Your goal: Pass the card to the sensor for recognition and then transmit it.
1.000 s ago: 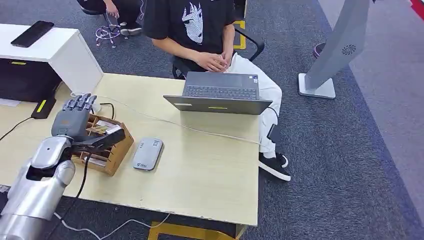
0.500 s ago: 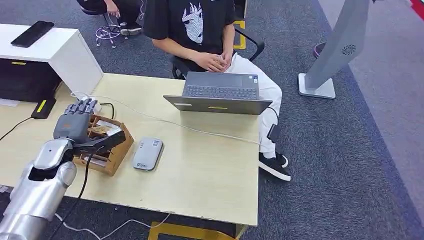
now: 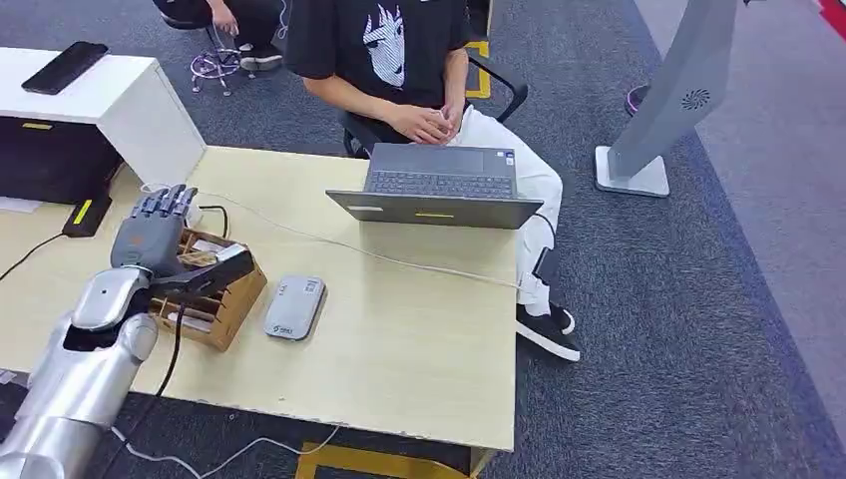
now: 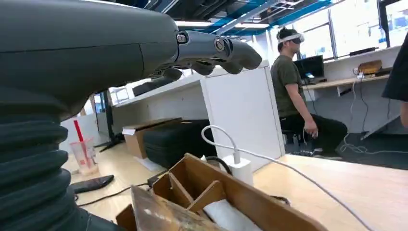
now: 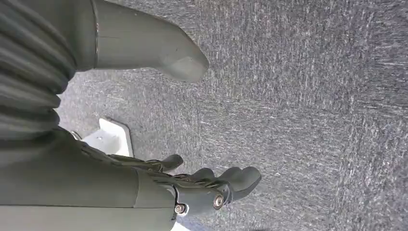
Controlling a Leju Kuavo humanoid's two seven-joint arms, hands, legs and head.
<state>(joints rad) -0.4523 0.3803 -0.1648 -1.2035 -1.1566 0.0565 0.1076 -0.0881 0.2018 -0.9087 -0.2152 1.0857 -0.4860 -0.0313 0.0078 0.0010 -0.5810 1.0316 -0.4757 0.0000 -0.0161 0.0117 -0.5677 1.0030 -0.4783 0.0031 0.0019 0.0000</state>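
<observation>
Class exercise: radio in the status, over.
Left hand open over wooden card box. Right hand empty, above carpet. Sensor beside box, path unobstructed.

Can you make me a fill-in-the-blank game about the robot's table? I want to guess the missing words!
1. The robot's left hand is over a wooden box that holds ____.
2. The grey card sensor lies flat on the table, between the box and the open ____.
3. A person sits behind the laptop in a ____ T-shirt.
4. The right hand hangs over the grey ____.

Missing words: cards; laptop; black; carpet
</observation>
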